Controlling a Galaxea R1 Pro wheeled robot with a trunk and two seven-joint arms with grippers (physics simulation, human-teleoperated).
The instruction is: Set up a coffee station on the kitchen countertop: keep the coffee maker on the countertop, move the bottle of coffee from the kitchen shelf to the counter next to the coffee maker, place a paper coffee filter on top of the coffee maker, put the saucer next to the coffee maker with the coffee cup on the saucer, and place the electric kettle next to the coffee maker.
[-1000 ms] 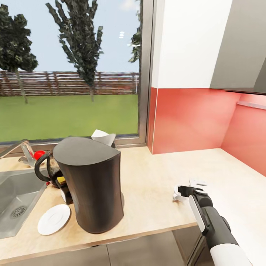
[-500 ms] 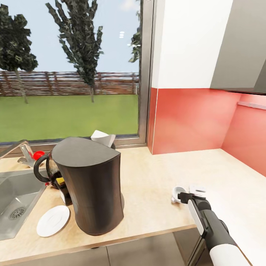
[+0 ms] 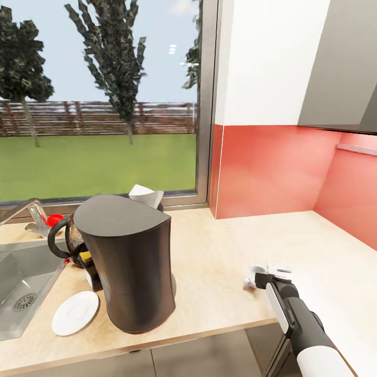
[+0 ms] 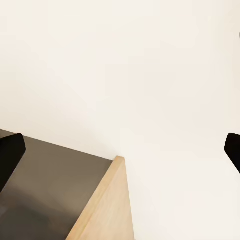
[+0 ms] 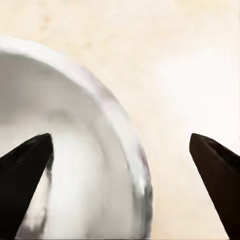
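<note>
White ceramic marks the item in hand: the coffee cup point(image 3: 253, 276) sits on the table point(image 3: 220, 272) at the lower right of the head view, with the right gripper point(image 3: 268, 276) at it; in the right wrist view its fingers point(image 5: 25, 175) stand apart, one over the cup's bowl and one outside the rim, not yet clamped. The left gripper point(image 4: 120, 155) is also spread, fingers at the frame edges, holding nothing. At lower left the saucer point(image 3: 75, 312) lies bare beside the coffee maker point(image 3: 128, 262), so the cup-on-saucer step remains. Behind the coffee maker, the electric kettle point(image 3: 65, 243) and a yellow-capped item, probably the bottle of coffee point(image 3: 86, 257), appear placed. The paper coffee filter point(image 3: 145, 196) shows at the coffee maker's far rim; whether it rests on top cannot be told.
</note>
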